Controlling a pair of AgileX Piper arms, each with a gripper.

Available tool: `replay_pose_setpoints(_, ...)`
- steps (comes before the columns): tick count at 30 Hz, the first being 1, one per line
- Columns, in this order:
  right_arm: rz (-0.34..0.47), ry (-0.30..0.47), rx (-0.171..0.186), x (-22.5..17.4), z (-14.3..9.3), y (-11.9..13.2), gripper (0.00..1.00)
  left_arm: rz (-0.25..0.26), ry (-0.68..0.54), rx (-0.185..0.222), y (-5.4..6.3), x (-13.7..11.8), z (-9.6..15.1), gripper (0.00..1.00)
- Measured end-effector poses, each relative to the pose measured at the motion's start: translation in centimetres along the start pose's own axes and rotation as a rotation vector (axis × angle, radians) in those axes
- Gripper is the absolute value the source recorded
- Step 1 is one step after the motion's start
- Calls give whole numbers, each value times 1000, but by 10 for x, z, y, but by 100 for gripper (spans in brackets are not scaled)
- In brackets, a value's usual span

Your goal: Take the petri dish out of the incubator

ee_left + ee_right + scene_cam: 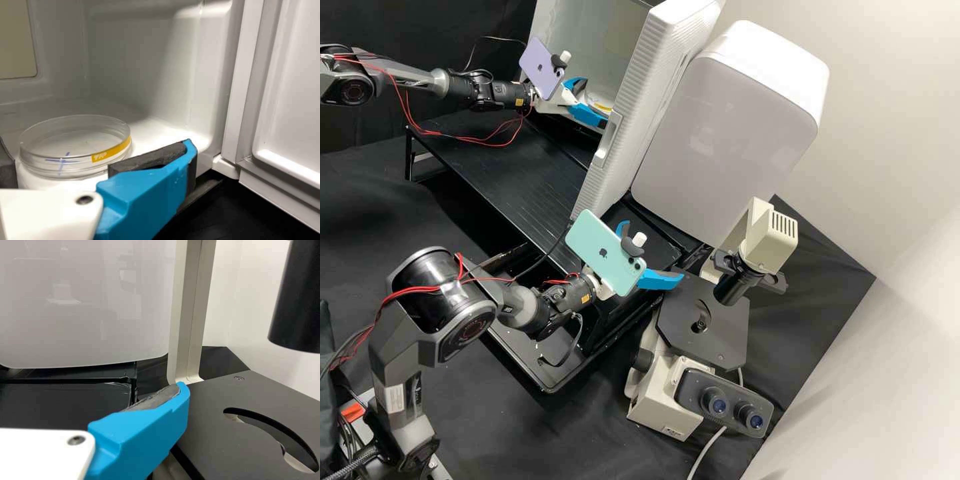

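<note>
Blue plastic fingers [150, 195] with dark pads, left pincer [95, 160] spread wide around round clear petri dish [75, 142], glossy white incubator [150, 75] beyond, right pincer [651, 252] likewise wide

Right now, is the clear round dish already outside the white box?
No, the dish sits inside the white box, next to its open door.

Item 1: petri dish [75, 145], yellow label [112, 151] on its side wall, print too small to read; blue pen cross [62, 160] drawn on the dish.
Item 2: right arm [420, 333], white sticker [395, 400] on its lower link, print illegible.
</note>
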Motion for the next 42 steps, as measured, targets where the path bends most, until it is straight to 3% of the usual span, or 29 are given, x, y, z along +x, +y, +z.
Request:
replay_pose_setpoints(7, 0, 0, 0, 0, 0, 0, 100, 20, -4, -48, 7, 1, 0, 100)
replay_pose_setpoints(18, 0, 0, 0, 0, 0, 0, 100, 13, 15, -44, 10, 2, -2, 100)
replay_pose_setpoints(30, 0, 0, 0, 0, 0, 0, 100, 5, 71, 33, 7, 5, -5, 100)
replay_pose_setpoints(42, 0, 0, 0, 0, 0, 0, 100, 16, 153, 73, 10, 6, -5, 100)
